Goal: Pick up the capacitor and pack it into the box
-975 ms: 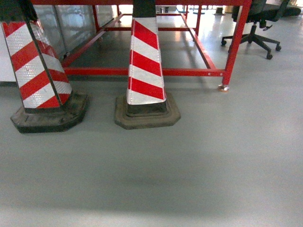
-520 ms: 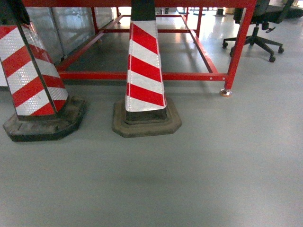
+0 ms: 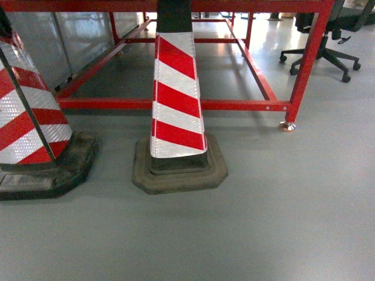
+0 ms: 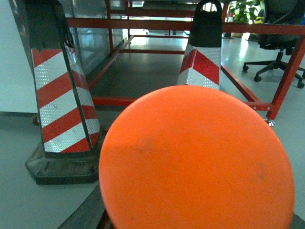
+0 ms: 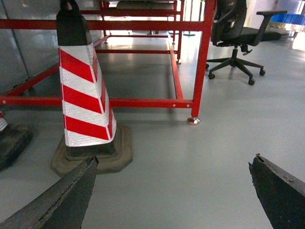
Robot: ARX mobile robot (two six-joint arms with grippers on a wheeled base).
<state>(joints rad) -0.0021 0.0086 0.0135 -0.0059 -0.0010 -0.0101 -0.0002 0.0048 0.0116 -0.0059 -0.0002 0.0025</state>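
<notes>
A big orange round object (image 4: 195,162), which I take for the capacitor, fills the lower part of the left wrist view and hangs above the floor. It covers the left gripper's jaws; only a dark sliver of finger (image 4: 93,214) shows at its lower left edge. In the right wrist view my right gripper (image 5: 174,162) is open, its two dark fingers spread wide over bare grey floor with nothing between them. The box is out of view. Neither gripper appears in the head view.
Two red-and-white striped cones stand on black bases close ahead, one in the middle (image 3: 176,99) and one at the left (image 3: 29,129). Behind them is a red steel frame (image 3: 176,105) with a footed leg (image 3: 287,126). An office chair (image 3: 331,41) stands at the back right.
The head view has closed in on the cones and frame. Both cones look larger and lower, and the left one has slid toward the left edge.
</notes>
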